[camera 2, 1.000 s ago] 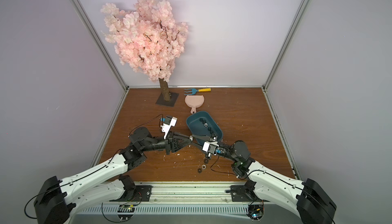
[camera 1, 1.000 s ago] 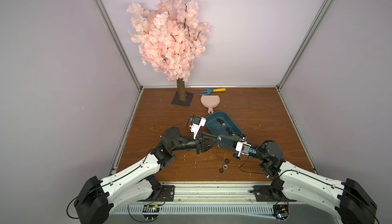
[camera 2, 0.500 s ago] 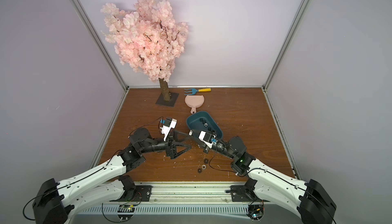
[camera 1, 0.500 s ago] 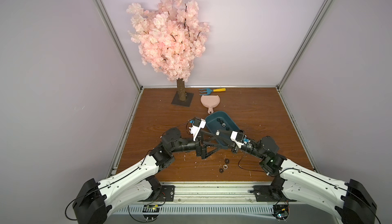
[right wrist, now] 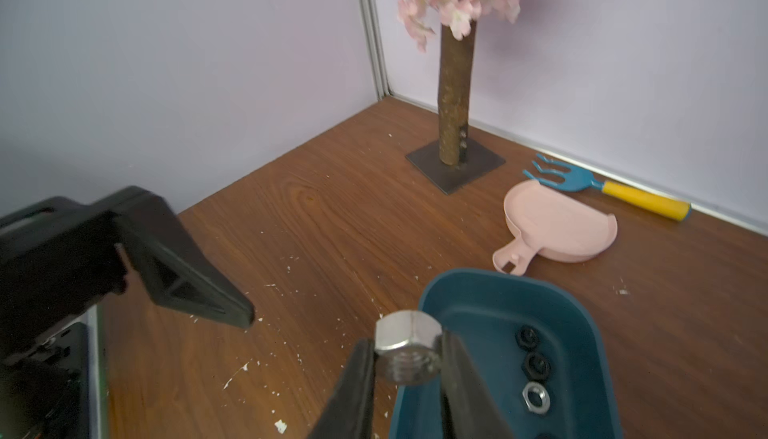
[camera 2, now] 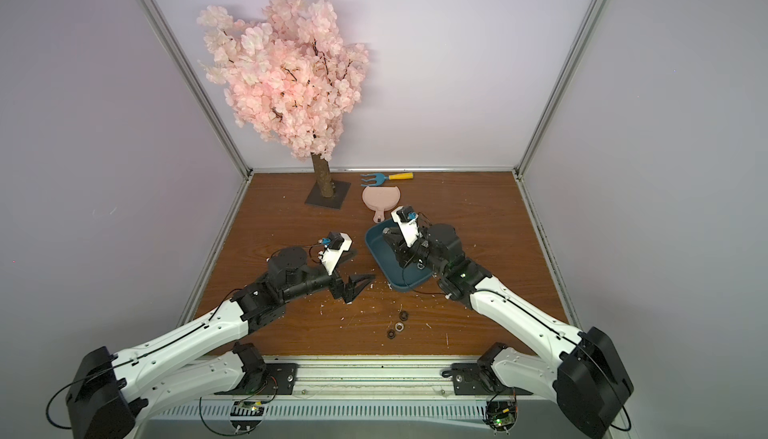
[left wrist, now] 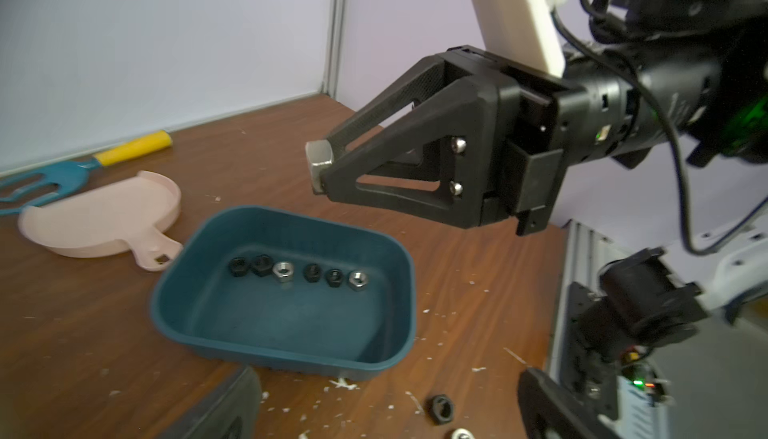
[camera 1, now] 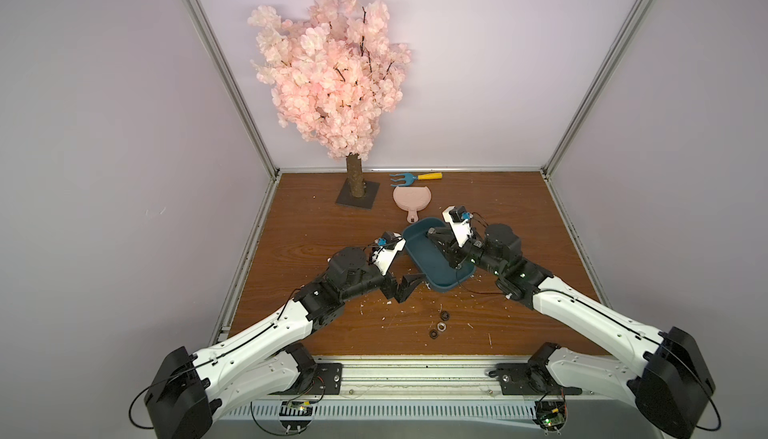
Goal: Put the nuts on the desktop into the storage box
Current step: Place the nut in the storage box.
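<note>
Left wrist view alone shows six nuts (left wrist: 284, 271) in the storage box (left wrist: 286, 349).

Both top views look steeply down from high over the near edge toward the lilac back wall (camera 1: 478, 63), sharing the brown wood-grain desktop (camera 1: 324, 225); the left wrist camera sits low and near, facing the dark teal plastic storage box (left wrist: 199, 291); the right wrist camera, close on a shiny silver hexagonal nut (right wrist: 409, 345), faces the brown tree trunk (right wrist: 455, 96); both wrist views share the box.
</note>
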Tool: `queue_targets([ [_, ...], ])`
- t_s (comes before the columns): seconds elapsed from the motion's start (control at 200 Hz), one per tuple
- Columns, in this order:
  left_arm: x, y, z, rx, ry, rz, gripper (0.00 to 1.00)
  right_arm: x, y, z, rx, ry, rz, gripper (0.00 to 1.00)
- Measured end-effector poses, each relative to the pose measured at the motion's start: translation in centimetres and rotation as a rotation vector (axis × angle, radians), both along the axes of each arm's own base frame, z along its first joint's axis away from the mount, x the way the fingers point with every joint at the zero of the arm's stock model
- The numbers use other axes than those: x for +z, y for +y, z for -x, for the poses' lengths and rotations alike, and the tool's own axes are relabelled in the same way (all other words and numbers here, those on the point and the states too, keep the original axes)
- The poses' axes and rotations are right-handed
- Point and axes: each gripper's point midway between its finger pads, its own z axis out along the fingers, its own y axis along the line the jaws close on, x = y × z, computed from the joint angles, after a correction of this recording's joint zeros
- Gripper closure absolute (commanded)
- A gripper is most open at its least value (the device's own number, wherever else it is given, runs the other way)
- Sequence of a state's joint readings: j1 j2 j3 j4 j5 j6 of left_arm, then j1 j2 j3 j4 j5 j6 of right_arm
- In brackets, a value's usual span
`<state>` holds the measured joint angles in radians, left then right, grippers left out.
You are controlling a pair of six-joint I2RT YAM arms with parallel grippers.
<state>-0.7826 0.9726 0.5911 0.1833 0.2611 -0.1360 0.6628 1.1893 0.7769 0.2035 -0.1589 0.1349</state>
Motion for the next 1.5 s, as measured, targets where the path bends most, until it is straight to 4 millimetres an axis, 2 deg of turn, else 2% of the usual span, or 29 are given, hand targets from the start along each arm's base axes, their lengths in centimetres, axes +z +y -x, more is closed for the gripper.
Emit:
queue_targets([
  [0.19,-2.0,0.3,-1.1,-0.032,-0.203,-0.202,0.00,-4.3,0.7,-2.4,-0.052,0.184,0.111,0.80],
  [0.375,-5.3,0.0,-3.2,-0.022,-0.228,-0.372,0.00,-7.9,1.2,-4.1,-0.104,0.310,0.195,0.82],
  [0.641,-7.0,-0.5,-5.3,0.043,-0.206,-0.396,0.00,-11.5,1.7,-6.6,-0.219,0.457,0.253,0.82],
  [0.976,-9.9,-1.2,-6.1,0.058,-0.133,-0.403,0.00,-15.9,1.6,-8.1,-0.324,0.559,0.296,0.78],
  [1.171,-11.2,-1.5,-6.4,0.063,-0.091,-0.412,0.00,-17.6,1.6,-8.9,-0.362,0.577,0.319,0.79],
  [1.501,-11.1,-1.7,-6.6,0.071,-0.077,-0.399,0.00,-18.5,2.0,-10.9,-0.406,0.560,0.335,0.76],
])
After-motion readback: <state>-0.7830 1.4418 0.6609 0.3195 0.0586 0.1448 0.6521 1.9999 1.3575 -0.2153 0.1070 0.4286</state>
